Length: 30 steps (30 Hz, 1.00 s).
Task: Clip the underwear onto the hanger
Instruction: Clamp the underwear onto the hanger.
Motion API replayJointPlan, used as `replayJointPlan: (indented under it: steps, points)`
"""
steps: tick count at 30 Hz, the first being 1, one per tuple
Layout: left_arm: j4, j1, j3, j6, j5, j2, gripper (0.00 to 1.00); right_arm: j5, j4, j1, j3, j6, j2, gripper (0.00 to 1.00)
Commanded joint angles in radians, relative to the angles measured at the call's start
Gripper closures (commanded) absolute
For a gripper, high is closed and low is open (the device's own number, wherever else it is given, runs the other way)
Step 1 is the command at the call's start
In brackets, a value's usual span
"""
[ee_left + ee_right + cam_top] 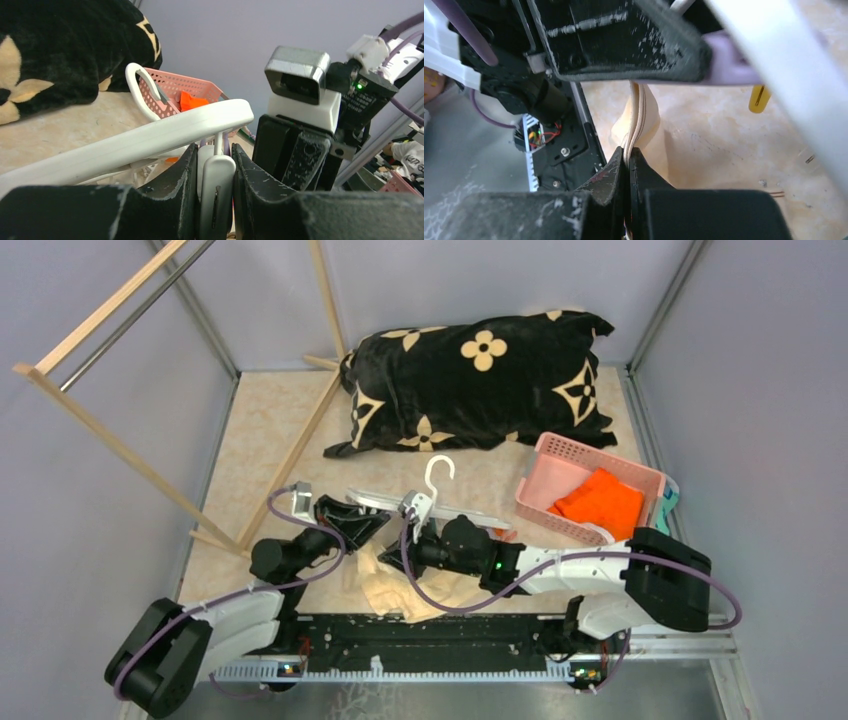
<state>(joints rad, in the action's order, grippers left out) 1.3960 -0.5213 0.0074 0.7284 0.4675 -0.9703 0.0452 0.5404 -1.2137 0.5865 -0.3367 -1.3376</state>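
The white hanger (440,508) is held well above the table, hook (437,476) pointing away. My left gripper (372,523) is shut on a pale clip (216,192) that dangles from the hanger's white bar (125,145). My right gripper (398,558) sits just beside it and is shut on the folded edge of the cream underwear (640,117), which rises towards the left gripper's finger (624,40) above. The rest of the underwear (405,592) lies crumpled on the table below both grippers. The clip's mouth is hidden.
A pink perforated basket (640,480) with an orange cloth (600,502) stands at the right. A black patterned pillow (480,380) lies at the back. A wooden rack (110,440) leans at the left. A yellow clip (758,99) hangs from the hanger bar (784,65).
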Motion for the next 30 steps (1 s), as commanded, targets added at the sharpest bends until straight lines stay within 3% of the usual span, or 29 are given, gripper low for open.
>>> replayJointPlan:
  steps: [1, 4, 10, 15, 20, 30]
  points:
    - [0.117, -0.002, -0.001, 0.004, 0.058, 0.008, 1.0, -0.007, 0.061, 0.013, -0.006, -0.038, 0.063, 1.0]
    - [-0.061, -0.003, 0.044, -0.046, 0.106, 0.03, 1.0, -0.057, -0.048, 0.012, -0.013, -0.039, 0.089, 1.0]
    - [-0.635, -0.008, 0.157, -0.165, 0.064, 0.124, 1.0, -0.152, -0.264, 0.019, -0.058, -0.056, 0.137, 1.0]
    - [-0.864, -0.015, 0.195, -0.201, 0.044, 0.128, 1.0, -0.166, -0.335, 0.031, -0.098, -0.095, 0.157, 1.0]
    - [-0.954, -0.053, 0.22, -0.217, 0.045, 0.08, 0.96, -0.19, -0.359, 0.036, -0.113, -0.101, 0.173, 1.0]
    - [-0.936, -0.119, 0.217, -0.208, 0.055, -0.029, 0.84, -0.178, -0.297, 0.051, -0.11, -0.093, 0.138, 1.0]
